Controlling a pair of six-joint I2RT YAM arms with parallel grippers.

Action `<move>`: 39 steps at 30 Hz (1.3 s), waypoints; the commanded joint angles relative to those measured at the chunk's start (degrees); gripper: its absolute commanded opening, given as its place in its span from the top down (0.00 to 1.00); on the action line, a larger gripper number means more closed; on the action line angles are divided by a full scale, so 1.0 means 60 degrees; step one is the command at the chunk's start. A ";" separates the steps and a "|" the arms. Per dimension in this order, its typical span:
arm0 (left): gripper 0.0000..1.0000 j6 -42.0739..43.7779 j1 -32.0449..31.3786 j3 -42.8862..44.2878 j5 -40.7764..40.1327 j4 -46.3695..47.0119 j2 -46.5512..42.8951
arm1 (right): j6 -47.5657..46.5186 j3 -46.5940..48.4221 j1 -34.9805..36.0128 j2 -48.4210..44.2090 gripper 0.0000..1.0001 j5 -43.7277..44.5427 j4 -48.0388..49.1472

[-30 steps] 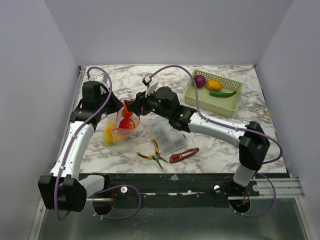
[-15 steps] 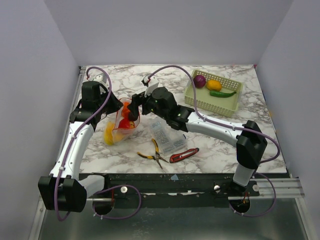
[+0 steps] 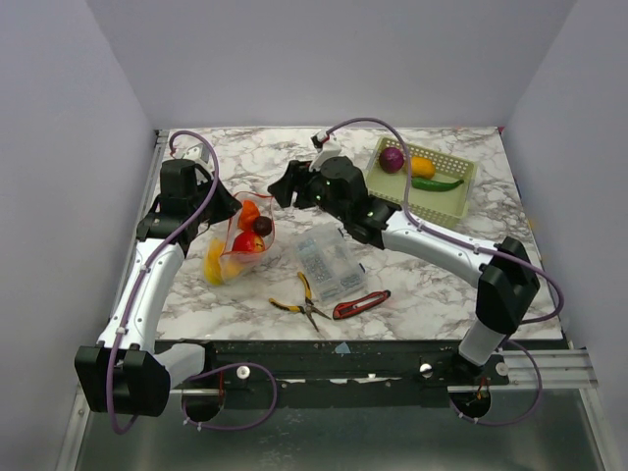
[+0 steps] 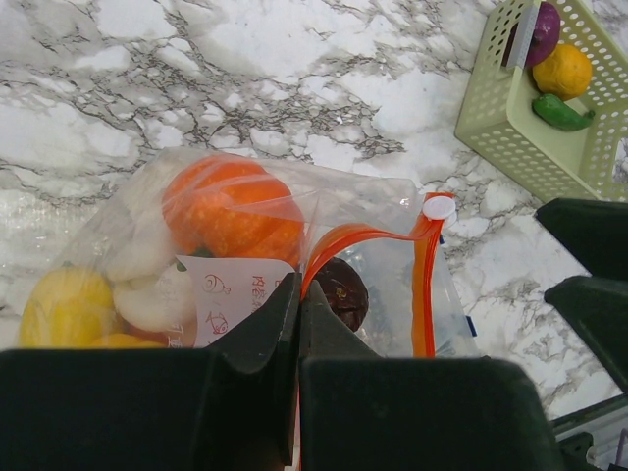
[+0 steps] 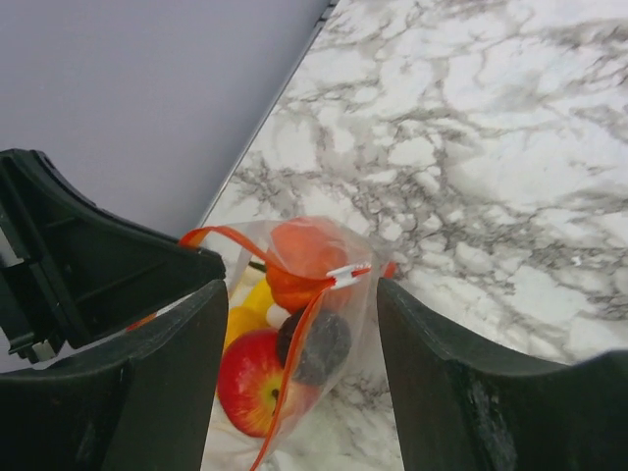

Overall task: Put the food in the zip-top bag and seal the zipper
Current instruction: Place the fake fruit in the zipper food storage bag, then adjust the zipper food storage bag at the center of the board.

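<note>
The zip-top bag (image 3: 235,250) lies left of centre, its mouth held up. It holds food: a red apple (image 5: 250,383), an orange fruit (image 4: 231,206), a dark purple fruit (image 4: 341,289) and yellow pieces (image 4: 64,304). My left gripper (image 3: 233,208) is shut on the orange-red zipper (image 4: 329,245) at the mouth's left edge. The white slider (image 4: 439,207) sits at the far end of the strip. My right gripper (image 3: 279,186) is open and empty, just behind and right of the bag mouth (image 5: 299,291). More food lies in the green basket (image 3: 446,206): a purple piece (image 3: 392,158), an orange one (image 3: 420,166) and a green pepper (image 3: 437,183).
A rigid clear compartment box (image 3: 329,265) lies right of the bag. Yellow-handled pliers (image 3: 302,299) and a red-handled tool (image 3: 361,304) lie near the front edge. The basket stands at the back right. Grey walls close in the left, back and right sides.
My right gripper was at the bag mouth with a dark fruit. It has drawn back and to the right, open. The dark fruit now lies inside the bag. The left arm held still.
</note>
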 commanded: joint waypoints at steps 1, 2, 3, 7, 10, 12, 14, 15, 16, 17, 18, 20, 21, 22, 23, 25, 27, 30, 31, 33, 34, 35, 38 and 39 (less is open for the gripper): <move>1.00 -0.0071 0.0060 -0.0066 0.0214 0.0162 -0.0164 | 0.1336 -0.0377 0.0127 0.0166 0.36 -0.0833 -0.0016; 1.00 -0.0071 0.0060 -0.0069 0.0204 0.0161 -0.0168 | 0.1489 -0.0403 0.0127 0.0240 0.37 -0.0832 -0.0015; 1.00 -0.0071 0.0060 -0.0069 0.0188 0.0178 -0.0172 | 0.1552 -0.0389 0.0127 0.0330 0.38 -0.0917 -0.0022; 1.00 -0.0071 0.0060 -0.0092 0.0155 0.0164 -0.0156 | 0.1798 -0.0312 0.0142 0.0600 0.48 -0.0927 -0.0035; 1.00 -0.0057 0.0058 -0.0101 0.0102 0.0164 -0.0155 | 0.2055 -0.0367 0.0184 0.0759 0.52 -0.0759 0.0120; 1.00 -0.0044 0.0060 -0.0121 0.0071 0.0173 -0.0164 | 0.2118 -0.0288 0.0256 0.0931 0.52 -0.0640 0.0117; 1.00 -0.0028 0.0046 -0.0136 0.0032 0.0163 -0.0163 | 0.2158 -0.0166 0.0369 0.1093 0.52 -0.0523 0.0117; 1.00 -0.0006 0.0029 -0.0142 -0.0032 0.0140 -0.0154 | 0.2186 -0.0101 0.0438 0.1168 0.52 -0.0435 0.0105; 1.00 0.0026 0.0010 -0.0154 -0.0145 0.0113 -0.0171 | 0.2242 -0.0055 0.0496 0.1257 0.54 -0.0312 0.0067; 1.00 0.0078 -0.0033 -0.0157 -0.0272 0.0054 -0.0179 | 0.2354 0.0052 0.0557 0.1351 0.56 -0.0222 -0.0034; 1.00 0.0135 -0.0102 -0.0158 -0.0478 -0.0005 -0.0186 | 0.2485 0.0144 0.0600 0.1405 0.59 -0.0128 -0.0152; 1.00 0.0217 -0.0251 -0.0143 -0.0746 -0.0167 -0.0228 | 0.2837 0.0219 0.0743 0.1412 0.68 0.0077 -0.0161; 1.00 0.0243 -0.0325 -0.0122 -0.0818 -0.0249 -0.0250 | 0.3044 0.0218 0.0833 0.1343 0.74 0.0165 -0.0083; 1.00 0.0237 -0.0410 -0.0080 -0.0824 -0.0358 -0.0305 | 0.3268 0.0219 0.0903 0.1274 0.81 0.0282 -0.0033; 1.00 0.0223 -0.0455 -0.0055 -0.0789 -0.0495 -0.0367 | 0.3547 0.0181 0.0939 0.1157 0.88 0.0362 0.0024; 1.00 0.0207 -0.0536 -0.0040 -0.0754 -0.0780 -0.0594 | 0.4496 -0.0120 0.0949 0.0822 0.99 0.0569 0.0303; 1.00 0.0185 -0.0550 -0.0061 -0.0723 -0.1104 -0.0946 | 0.5583 -0.0686 0.0960 0.0379 1.00 0.0712 0.0822; 0.92 0.0516 -0.0560 -0.0284 -0.0146 -0.1335 -0.1664 | 0.7110 -0.1588 0.1013 -0.0039 1.00 0.0744 0.1806; 0.86 0.0554 -0.0563 -0.0426 0.0084 -0.1331 -0.1928 | 0.7562 -0.1732 0.1028 -0.0056 1.00 0.0776 0.1899; 0.74 0.0640 -0.0555 -0.0748 0.0722 -0.1273 -0.2317 | 0.8222 -0.1867 0.1063 0.0015 1.00 0.0728 0.1966; 0.70 0.0694 -0.0555 -0.0913 0.1119 -0.1225 -0.2466 | 0.8580 -0.1871 0.1064 0.0074 1.00 0.0674 0.1946; 0.65 0.0765 -0.0560 -0.1034 0.1535 -0.1177 -0.2613 | 0.8874 -0.1864 0.1089 0.0123 1.00 0.0617 0.1913; 0.46 0.1239 -0.0632 -0.1404 0.2635 -0.0982 -0.2908 | 0.9237 -0.1706 0.1284 0.0205 1.00 0.0852 0.1677; 0.43 0.1390 -0.0715 -0.1436 0.2577 -0.1028 -0.2999 | 0.9291 -0.1632 0.1369 0.0195 1.00 0.1021 0.1552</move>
